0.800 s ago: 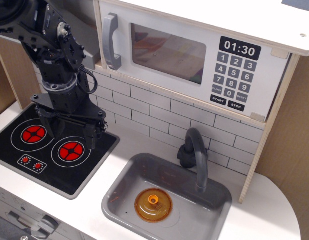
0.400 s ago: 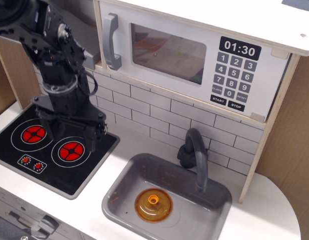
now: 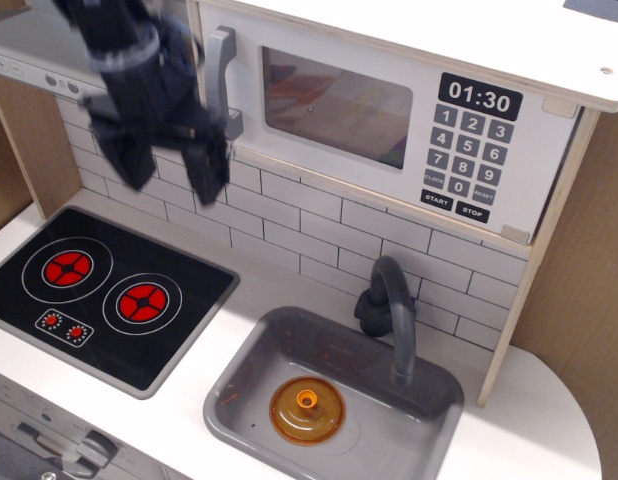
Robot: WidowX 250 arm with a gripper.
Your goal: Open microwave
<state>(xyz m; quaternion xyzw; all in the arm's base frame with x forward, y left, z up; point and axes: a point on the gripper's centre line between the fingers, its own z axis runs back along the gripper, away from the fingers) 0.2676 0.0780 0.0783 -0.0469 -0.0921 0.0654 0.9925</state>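
Note:
The white toy microwave (image 3: 389,110) sits at the top, its door closed, with a clear window, a black 01:30 clock and a black keypad on the right. Its grey vertical bar handle (image 3: 220,82) is at the door's left edge. My black gripper (image 3: 171,172) hangs open and empty just left of and slightly below the handle, blurred by motion. One finger (image 3: 206,165) is under the handle's lower end, the other finger (image 3: 132,165) further left. The arm covers part of the wall left of the microwave.
A black two-burner stove top (image 3: 99,300) lies at the lower left. A grey sink (image 3: 249,385) holds an orange lid (image 3: 307,410), with a dark grey faucet (image 3: 392,310) behind it. A white tiled backsplash (image 3: 319,235) runs under the microwave.
The gripper has risen fast from above the stove burners up and to the right, to the height of the microwave handle's lower end. The microwave door has not moved.

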